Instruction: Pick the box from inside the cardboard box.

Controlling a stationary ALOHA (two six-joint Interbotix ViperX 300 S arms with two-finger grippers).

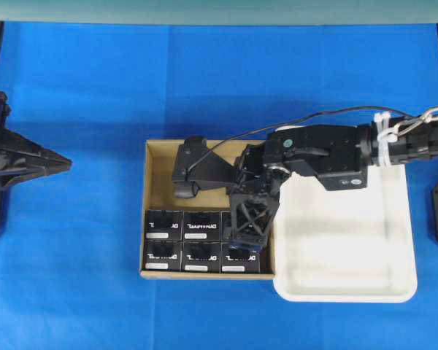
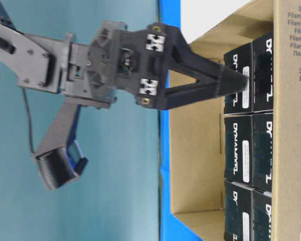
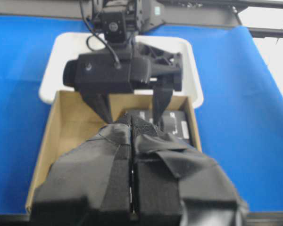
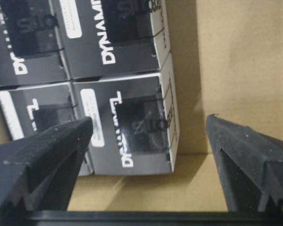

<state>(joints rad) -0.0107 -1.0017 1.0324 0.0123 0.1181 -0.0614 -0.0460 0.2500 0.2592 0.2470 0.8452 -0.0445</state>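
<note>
The cardboard box [image 1: 154, 182] sits mid-table, with several identical black boxes [image 1: 202, 223] in two rows along its near side. My right gripper [image 1: 247, 244] reaches down into it over the right-hand column. In the right wrist view it [image 4: 148, 125] is open, and a black box [image 4: 132, 127] with white lettering lies between its fingers [image 4: 42, 160], untouched. From table level its tip [image 2: 236, 80] is at the top of a box [image 2: 238, 100]. My left gripper [image 1: 67, 162] is shut and empty, away from the carton at the left; its pads [image 3: 132, 129] are pressed together.
A white plastic tray [image 1: 394, 240] lies against the carton's right side, under the right arm. The far half of the carton floor [image 1: 164, 171] holds no boxes. Blue cloth [image 1: 73, 277] covers the table around them.
</note>
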